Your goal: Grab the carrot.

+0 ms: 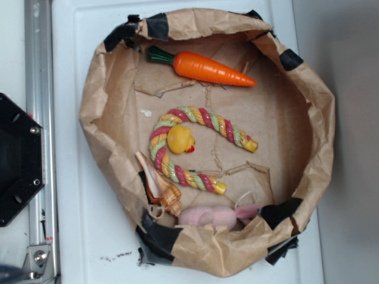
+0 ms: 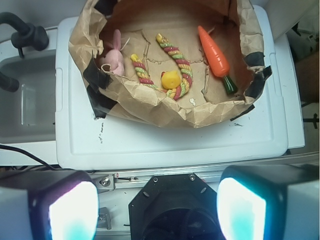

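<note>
The carrot (image 1: 204, 67) (image 2: 215, 56) lies on the floor of the paper bag (image 1: 106, 94) (image 2: 150, 107), near its rim, apart from the rope toy (image 1: 195, 148) (image 2: 175, 62) and duck (image 1: 180, 139) (image 2: 171, 79). The gripper (image 2: 157, 207) hangs outside the bag, fingers (image 2: 72, 212) spread wide and empty, well apart from the carrot

No legible text or labels.
</note>
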